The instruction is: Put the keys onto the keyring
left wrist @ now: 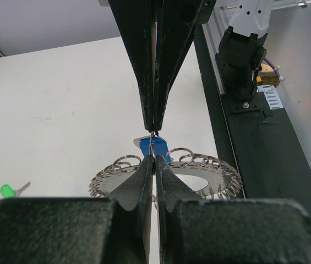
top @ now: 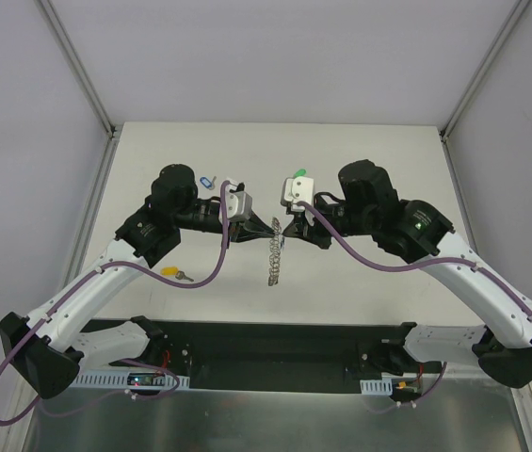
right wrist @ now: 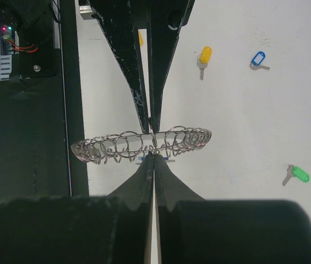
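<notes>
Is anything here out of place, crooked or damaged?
Nothing looks damaged. The keyring is held on edge, not flat, where the shut left pincer and right pincer meet, the blue key against it. The green key and yellow key lie scattered.

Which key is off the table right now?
The solid blue key, up at the keyring; the green key, yellow key and pale-blue key lie on the table.

The blue key (left wrist: 159, 146) is peeking out, mostly hiding behind the right end effector and keyring (left wrist: 216, 179).
</notes>
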Available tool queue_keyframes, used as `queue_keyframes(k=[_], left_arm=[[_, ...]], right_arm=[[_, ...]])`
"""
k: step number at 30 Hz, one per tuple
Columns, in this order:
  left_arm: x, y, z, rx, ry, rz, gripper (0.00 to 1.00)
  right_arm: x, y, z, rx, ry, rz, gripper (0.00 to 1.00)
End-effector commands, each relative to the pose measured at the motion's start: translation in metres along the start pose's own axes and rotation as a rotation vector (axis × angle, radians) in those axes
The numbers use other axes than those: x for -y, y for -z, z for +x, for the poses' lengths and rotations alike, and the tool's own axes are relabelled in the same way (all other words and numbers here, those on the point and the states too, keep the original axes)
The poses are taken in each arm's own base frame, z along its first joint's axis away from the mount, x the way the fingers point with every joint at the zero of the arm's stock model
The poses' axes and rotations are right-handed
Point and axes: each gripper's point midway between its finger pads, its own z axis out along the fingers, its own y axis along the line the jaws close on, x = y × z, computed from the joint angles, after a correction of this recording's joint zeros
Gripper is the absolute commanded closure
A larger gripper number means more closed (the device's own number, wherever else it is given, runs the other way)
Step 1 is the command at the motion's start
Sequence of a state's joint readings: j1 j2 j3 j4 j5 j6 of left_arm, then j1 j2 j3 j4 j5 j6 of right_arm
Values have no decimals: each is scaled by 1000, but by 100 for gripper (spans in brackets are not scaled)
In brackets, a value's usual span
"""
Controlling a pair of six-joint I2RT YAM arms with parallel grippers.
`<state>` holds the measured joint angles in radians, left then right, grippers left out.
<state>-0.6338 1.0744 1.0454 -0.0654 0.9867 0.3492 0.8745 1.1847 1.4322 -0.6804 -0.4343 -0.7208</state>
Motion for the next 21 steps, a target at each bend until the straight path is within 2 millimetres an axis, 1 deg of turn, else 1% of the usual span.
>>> queue_keyframes(k=[1, 8, 9, 16, 21], left_arm=[[5, -1, -26, 65, -74, 41, 100], [5, -1, -25, 64, -65, 46, 100], [4, -2, -28, 76, -83, 47, 100], [9, -1, -31, 86, -87, 73, 100], [10, -1, -29, 85, -81, 80, 100]], right_arm=[[3, 1, -38, 128, 50, -3, 99], [-1, -2, -40, 136, 59, -18, 99], [-1, -2, -40, 138, 63, -20, 99], [-8, -3, -41, 147, 81, -64, 99], [-10, -1, -40, 147, 76, -84, 99]])
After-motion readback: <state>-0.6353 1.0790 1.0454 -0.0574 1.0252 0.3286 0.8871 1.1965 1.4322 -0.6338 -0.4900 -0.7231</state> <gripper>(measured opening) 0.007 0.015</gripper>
